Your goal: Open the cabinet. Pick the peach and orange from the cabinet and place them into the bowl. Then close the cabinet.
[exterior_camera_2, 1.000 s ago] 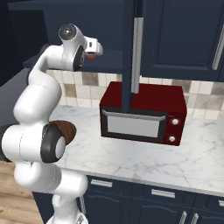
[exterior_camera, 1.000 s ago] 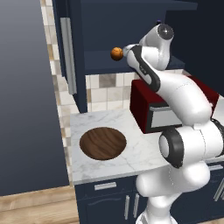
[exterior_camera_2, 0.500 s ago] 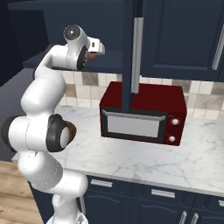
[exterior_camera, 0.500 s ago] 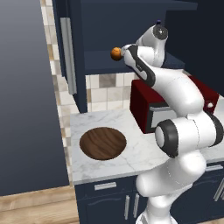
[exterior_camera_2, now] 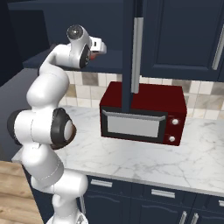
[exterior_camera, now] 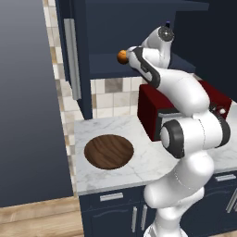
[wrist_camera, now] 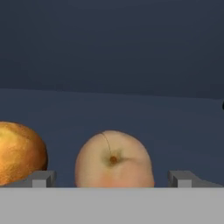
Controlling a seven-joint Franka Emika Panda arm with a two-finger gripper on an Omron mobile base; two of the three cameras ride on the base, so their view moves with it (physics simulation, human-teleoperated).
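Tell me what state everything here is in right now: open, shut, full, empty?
cabinet: doors swung open.
peach: on the cabinet shelf, between the open fingertips, not gripped.
orange: on the shelf beside the peach, untouched.
bowl: empty on the counter.
gripper: open.
microwave: door shut.

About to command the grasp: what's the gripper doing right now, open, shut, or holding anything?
Gripper: open, holding nothing; its fingertips stand either side of the pale pink round peach on the shelf of the dark navy wall cabinet.
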